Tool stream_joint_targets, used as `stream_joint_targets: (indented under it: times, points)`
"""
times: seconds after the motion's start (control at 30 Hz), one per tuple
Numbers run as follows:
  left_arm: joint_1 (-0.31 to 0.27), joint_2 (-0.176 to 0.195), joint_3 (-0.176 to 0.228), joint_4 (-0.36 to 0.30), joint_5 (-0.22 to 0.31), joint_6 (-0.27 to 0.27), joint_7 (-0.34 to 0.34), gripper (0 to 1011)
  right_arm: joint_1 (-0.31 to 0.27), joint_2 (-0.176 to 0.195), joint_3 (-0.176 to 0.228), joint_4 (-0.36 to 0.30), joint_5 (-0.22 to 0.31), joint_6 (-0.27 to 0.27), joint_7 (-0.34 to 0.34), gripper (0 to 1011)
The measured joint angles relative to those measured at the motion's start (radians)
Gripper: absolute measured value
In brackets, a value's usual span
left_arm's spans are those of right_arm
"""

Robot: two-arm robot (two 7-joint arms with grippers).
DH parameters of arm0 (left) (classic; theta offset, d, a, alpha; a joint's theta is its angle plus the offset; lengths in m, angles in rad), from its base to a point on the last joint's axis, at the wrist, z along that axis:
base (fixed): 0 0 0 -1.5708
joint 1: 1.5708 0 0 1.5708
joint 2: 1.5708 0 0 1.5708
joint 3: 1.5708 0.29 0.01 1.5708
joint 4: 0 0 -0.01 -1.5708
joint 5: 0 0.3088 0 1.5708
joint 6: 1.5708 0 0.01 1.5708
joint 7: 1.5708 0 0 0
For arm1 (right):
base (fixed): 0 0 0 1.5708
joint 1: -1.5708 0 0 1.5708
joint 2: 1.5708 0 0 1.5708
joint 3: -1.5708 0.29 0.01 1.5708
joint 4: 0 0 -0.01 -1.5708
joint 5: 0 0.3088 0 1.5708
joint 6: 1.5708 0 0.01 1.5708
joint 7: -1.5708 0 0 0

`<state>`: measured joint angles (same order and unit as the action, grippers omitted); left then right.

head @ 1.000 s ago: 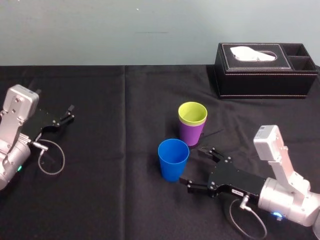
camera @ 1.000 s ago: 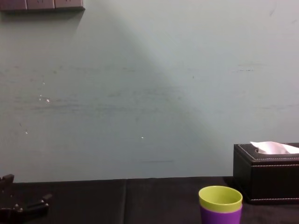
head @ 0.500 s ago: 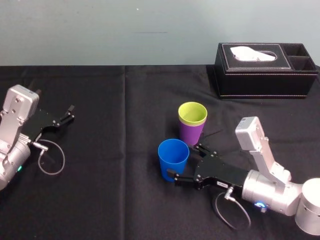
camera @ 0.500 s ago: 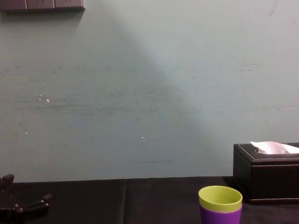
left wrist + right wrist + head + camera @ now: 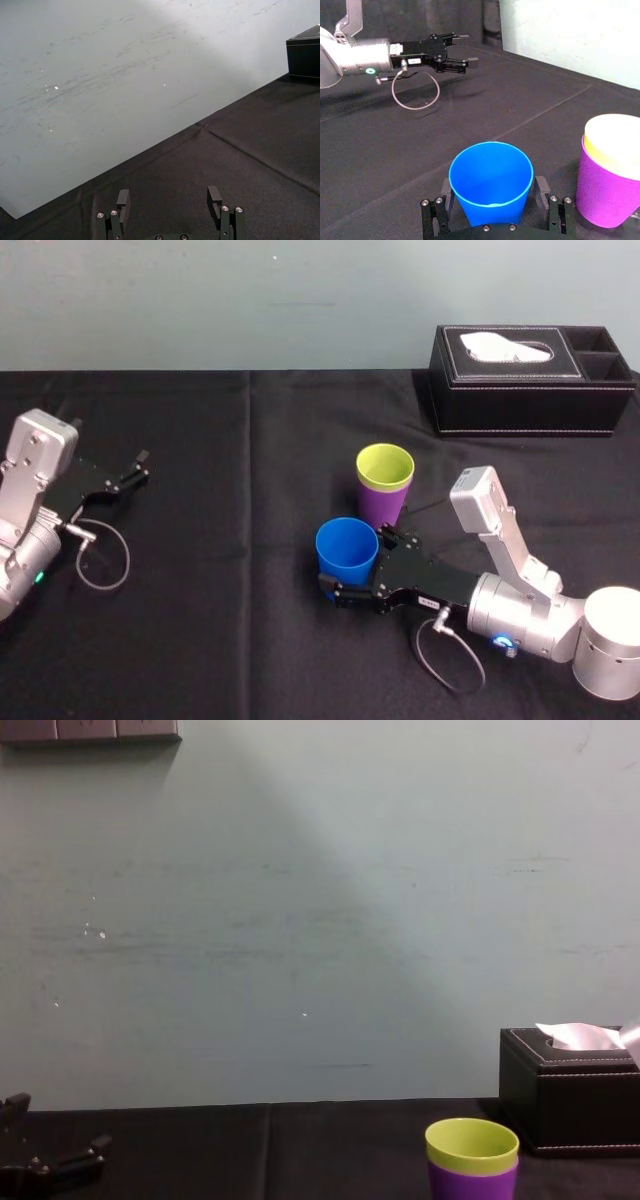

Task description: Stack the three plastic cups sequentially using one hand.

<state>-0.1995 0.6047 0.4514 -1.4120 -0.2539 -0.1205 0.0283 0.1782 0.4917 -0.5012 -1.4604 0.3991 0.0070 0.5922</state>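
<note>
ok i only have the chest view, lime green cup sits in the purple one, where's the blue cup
observer: The blue cup stands upright on the black tablecloth. It is nearer the robot than the purple cup and a little toward the robot's left.
operator: is the right gripper on it
observer: The right gripper straddles it low down, one finger on each side. It is open, and the right wrist view shows small gaps to the cup wall.
operator: and the left one, open or shut
observer: The left gripper is open and parked at the table's left, with nothing between its fingers.
</note>
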Motion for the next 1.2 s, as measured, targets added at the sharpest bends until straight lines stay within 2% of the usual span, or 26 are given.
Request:
stream_joint_targets:
  times: [0.1,0.3,0.37,0.47,1.2]
  points:
    - [0.000,0.000,0.000,0.000,0.000,0.000,0.000,1012,-0.001,0.001,0.001,-0.002,0.000,-0.001,0.000,989]
    - [0.000,0.000,0.000,0.000,0.000,0.000,0.000,1011,-0.003,0.002,0.003,-0.004,0.001,-0.002,0.000,864]
    - [0.000,0.000,0.000,0.000,0.000,0.000,0.000,1011,-0.004,0.003,0.003,-0.004,0.001,-0.002,0.000,783]
    - [0.000,0.000,0.000,0.000,0.000,0.000,0.000,1011,-0.004,0.003,0.004,-0.005,0.001,-0.003,0.000,751]
    - [0.000,0.000,0.000,0.000,0.000,0.000,0.000,1011,-0.016,0.010,0.010,-0.020,0.004,-0.017,-0.001,723]
